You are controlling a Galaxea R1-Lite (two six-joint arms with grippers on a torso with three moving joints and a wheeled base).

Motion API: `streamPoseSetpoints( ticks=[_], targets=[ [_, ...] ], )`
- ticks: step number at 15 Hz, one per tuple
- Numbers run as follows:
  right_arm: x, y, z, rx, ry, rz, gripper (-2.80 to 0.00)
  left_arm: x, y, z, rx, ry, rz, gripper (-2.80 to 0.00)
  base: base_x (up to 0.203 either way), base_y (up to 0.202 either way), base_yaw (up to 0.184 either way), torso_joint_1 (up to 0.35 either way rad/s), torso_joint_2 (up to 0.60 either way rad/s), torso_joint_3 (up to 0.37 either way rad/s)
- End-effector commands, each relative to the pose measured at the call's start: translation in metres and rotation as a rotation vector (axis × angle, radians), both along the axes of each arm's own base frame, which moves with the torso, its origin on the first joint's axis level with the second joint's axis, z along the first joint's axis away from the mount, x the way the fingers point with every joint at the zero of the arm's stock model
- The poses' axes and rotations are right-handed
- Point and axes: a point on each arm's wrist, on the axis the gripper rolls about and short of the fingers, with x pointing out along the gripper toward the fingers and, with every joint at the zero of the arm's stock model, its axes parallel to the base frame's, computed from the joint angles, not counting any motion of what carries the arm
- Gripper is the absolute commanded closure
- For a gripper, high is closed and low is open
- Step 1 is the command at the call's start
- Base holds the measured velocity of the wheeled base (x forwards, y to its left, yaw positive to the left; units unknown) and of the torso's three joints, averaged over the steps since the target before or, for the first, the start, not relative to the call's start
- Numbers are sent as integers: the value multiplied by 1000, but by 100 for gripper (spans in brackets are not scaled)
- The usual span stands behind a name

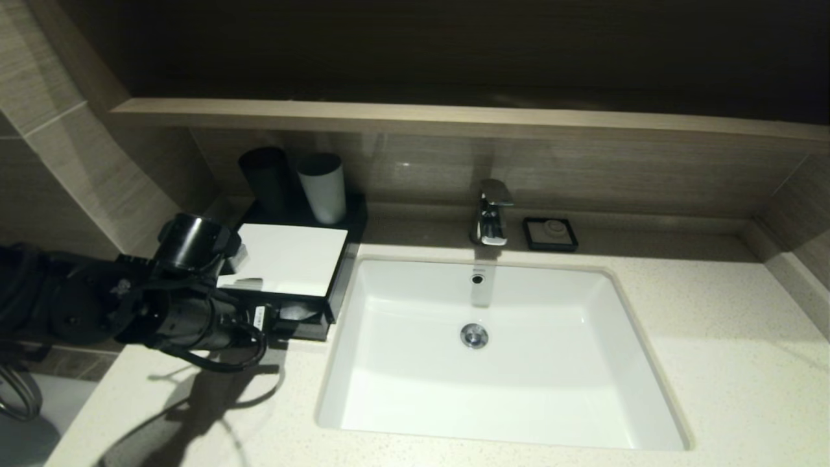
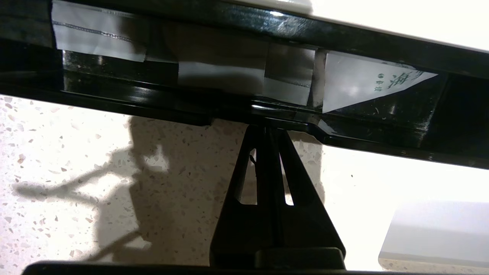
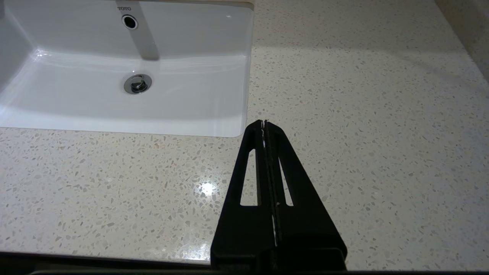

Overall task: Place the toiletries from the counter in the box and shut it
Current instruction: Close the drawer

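Observation:
A black box with a white lid (image 1: pixel 285 259) stands on the counter left of the sink. In the left wrist view its dark front (image 2: pixel 382 126) is open a slot, and white toiletry packets (image 2: pixel 363 82) lie inside. My left gripper (image 2: pixel 267 128) is shut and empty, with its tips against the box's lower front rim; in the head view it (image 1: pixel 293 316) sits at the box's near front edge. My right gripper (image 3: pixel 264 123) is shut and empty, hovering over bare counter right of the sink; it is out of the head view.
A black cup (image 1: pixel 264 178) and a white cup (image 1: pixel 322 188) stand behind the box. The white sink (image 1: pixel 389 402) fills the middle, with a faucet (image 1: pixel 491 213) and a black soap dish (image 1: pixel 550 234) behind it. Speckled counter (image 1: pixel 726 324) stretches to the right.

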Motion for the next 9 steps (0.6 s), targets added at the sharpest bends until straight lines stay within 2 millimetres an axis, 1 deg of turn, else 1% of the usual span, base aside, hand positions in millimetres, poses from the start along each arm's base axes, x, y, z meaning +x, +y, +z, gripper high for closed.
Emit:
streamPoseSetpoints(
  ticks=[1, 9],
  targets=[
    [0, 0, 0, 0, 1, 0, 0, 4, -1, -3, 1, 6, 2, 0, 0, 0, 0, 0, 0, 0],
    [0, 0, 0, 0, 1, 1, 0, 16, -3, 0, -6, -19, 7, 0, 0, 0, 0, 0, 0, 0]
  ],
)
